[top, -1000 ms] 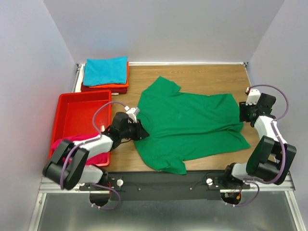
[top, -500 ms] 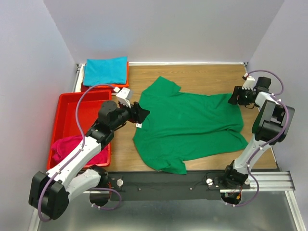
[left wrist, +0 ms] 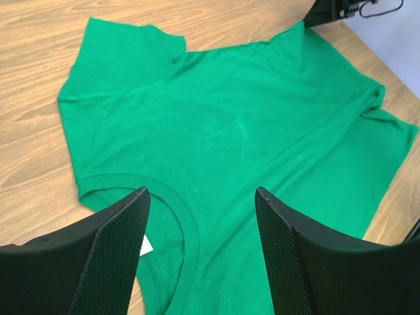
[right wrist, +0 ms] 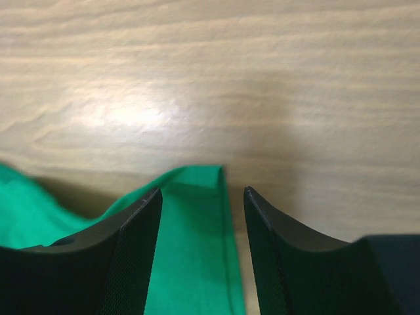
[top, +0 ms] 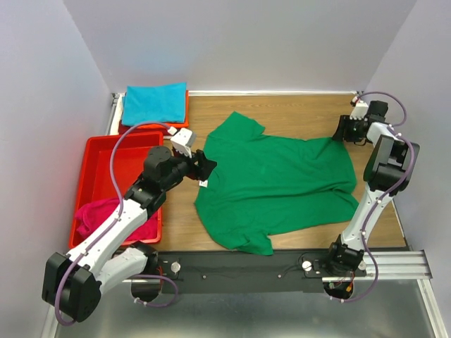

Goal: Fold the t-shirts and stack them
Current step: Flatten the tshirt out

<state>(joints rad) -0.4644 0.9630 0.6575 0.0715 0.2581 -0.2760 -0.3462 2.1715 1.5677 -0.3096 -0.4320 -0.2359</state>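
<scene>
A green t-shirt (top: 278, 183) lies spread on the wooden table, collar to the left with a small white label (left wrist: 146, 246). My left gripper (top: 205, 167) is open high above the collar (left wrist: 187, 226), holding nothing. My right gripper (top: 341, 133) is open low over the shirt's far right hem corner (right wrist: 200, 190), which lies between its jaws. A folded teal shirt (top: 155, 103) tops a stack with orange and dark red shirts (top: 151, 129) at the back left. A magenta shirt (top: 106, 215) is bunched in the tray.
A red plastic tray (top: 113, 165) stands at the left. Grey walls close in on the left, back and right. Bare wood (top: 296, 113) shows behind the green shirt.
My left gripper rose off the collar early on and has since stayed almost still. My right gripper moved from the table's right edge toward the back, to the shirt's far right corner.
</scene>
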